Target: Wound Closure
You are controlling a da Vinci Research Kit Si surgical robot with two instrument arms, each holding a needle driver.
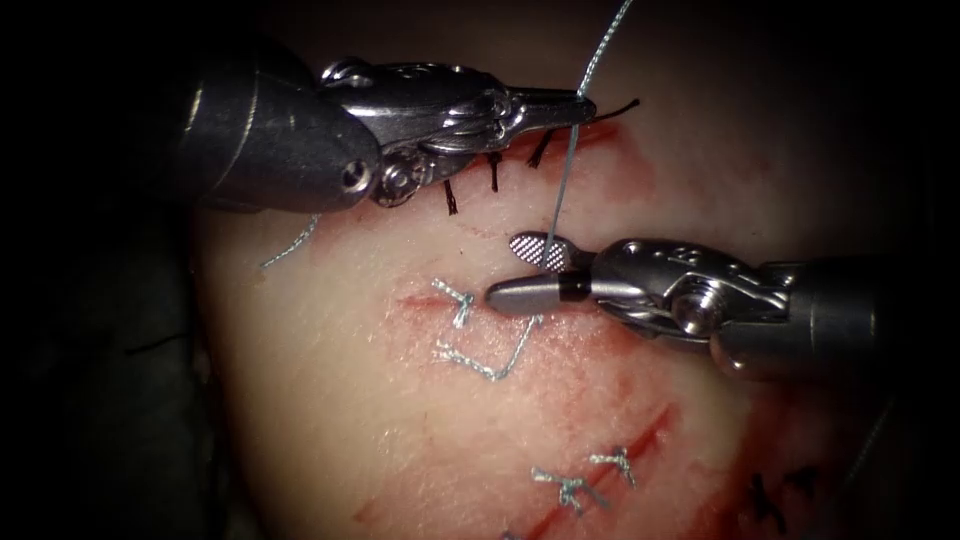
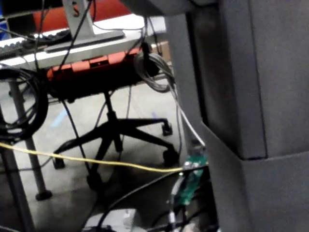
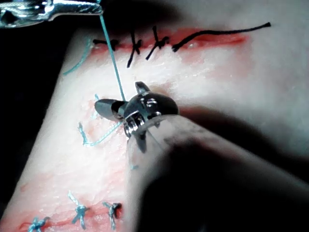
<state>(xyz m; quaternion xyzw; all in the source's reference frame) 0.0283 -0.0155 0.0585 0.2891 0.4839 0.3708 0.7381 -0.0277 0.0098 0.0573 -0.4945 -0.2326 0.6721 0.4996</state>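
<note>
My left tool (image 1: 585,106) reaches in from the upper left, its jaws shut on the pale blue thread (image 1: 563,175). The thread runs taut from there down to my right tool (image 1: 501,270), whose jaws stand open with the strand passing by the root of the upper jaw. The thread's other part rises out of the picture's top. Below the right tool's lower jaw lies a pale blue stitch (image 1: 490,362) on the tissue (image 1: 330,400). In the right wrist view the same thread (image 3: 111,53) drops from the left tool (image 3: 72,7) to the right tool (image 3: 107,107).
Black stitches (image 1: 494,176) close the upper cut under the left tool, with a black tail (image 1: 618,106) sticking out right. A lower cut (image 1: 640,440) carries pale blue knots (image 1: 568,490). Red fluid stains the tissue. A loose blue strand (image 1: 290,245) lies at left.
</note>
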